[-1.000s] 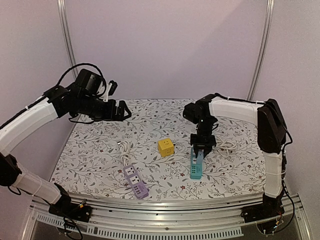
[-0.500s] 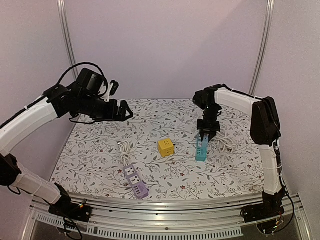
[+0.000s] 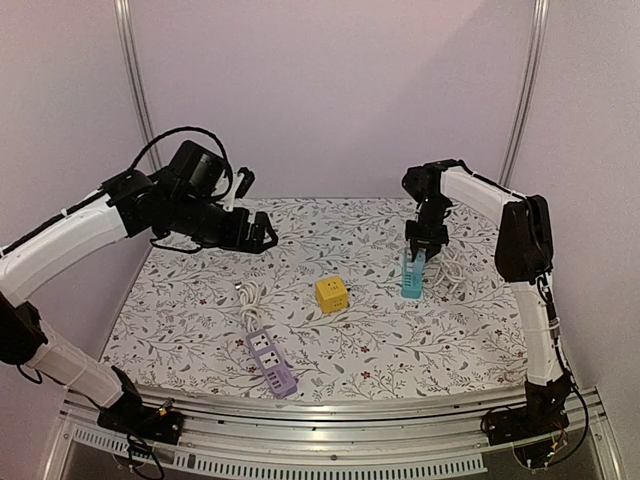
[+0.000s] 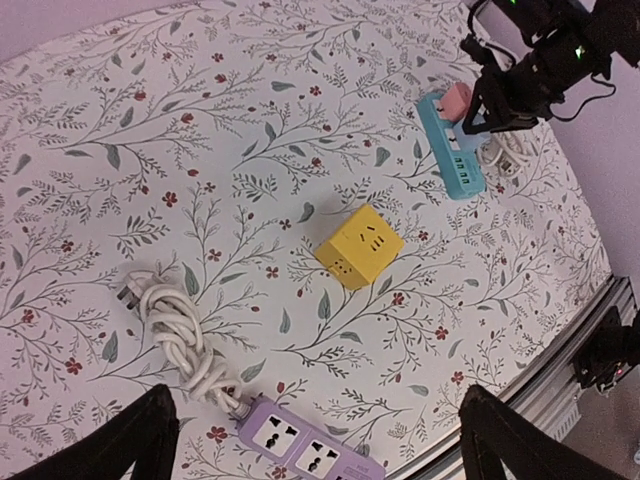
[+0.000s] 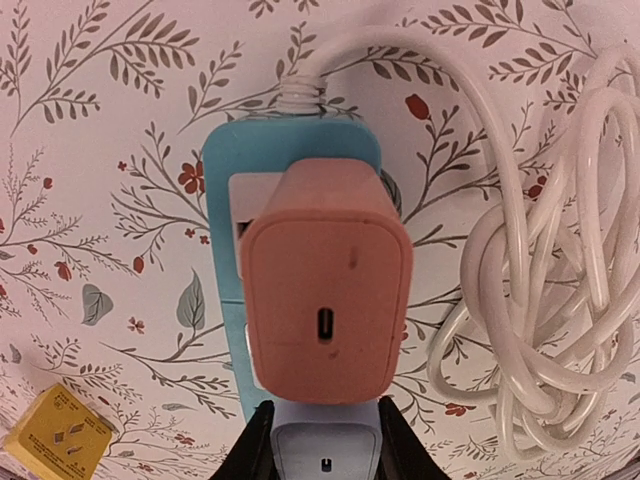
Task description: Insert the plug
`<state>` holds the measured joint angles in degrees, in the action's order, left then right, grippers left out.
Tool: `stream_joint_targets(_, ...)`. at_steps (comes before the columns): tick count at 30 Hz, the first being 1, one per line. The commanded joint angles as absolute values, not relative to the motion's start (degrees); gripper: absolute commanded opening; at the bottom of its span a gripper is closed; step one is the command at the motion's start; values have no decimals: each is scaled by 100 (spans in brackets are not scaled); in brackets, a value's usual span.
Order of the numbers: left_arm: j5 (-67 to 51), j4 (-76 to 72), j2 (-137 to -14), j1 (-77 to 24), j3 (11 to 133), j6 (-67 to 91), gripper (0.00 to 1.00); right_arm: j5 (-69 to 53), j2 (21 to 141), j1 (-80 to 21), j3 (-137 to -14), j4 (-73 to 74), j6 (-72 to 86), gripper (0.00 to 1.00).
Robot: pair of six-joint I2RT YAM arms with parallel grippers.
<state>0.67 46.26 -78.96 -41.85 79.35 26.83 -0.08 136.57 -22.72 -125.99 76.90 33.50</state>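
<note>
Plug on strip just ahead of R fingers, grip unclear; L fingers spread, on the move above the table.

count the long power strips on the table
2: a purple power strip near the front edge, left of centre; a blue power strip at back right, a pink charger on it. The yellow cube socket isn't counted.
</note>
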Motion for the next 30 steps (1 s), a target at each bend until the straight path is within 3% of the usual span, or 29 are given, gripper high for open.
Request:
stream_joint_targets(1,380,4634,-8067,-4549,8013,2075,99,646,14214,-2131,-12472,7102,3056,6)
stream_joint_targets(3,554,4488,-8073,-4647,7971,1943,99,583,14152,-2134,-12478,7075,3022,11)
stream_joint_targets(7,624,4130,-8096,-4748,7887,1744,99,512,13913,-2134,-12488,7008,2898,31)
stream_joint_targets(13,585,3971,-8249,-4824,7957,1381,99,323,13461,-2131,-12542,6992,2826,44)
stream_joint_targets(20,293,3831,-8420,-4833,8041,899,99,139,12922,-2131,-12555,7068,2925,69)
stream_joint_targets(30,154,4114,-9393,-4950,8624,-324,99,65,11847,-2143,-12431,7461,3256,86)
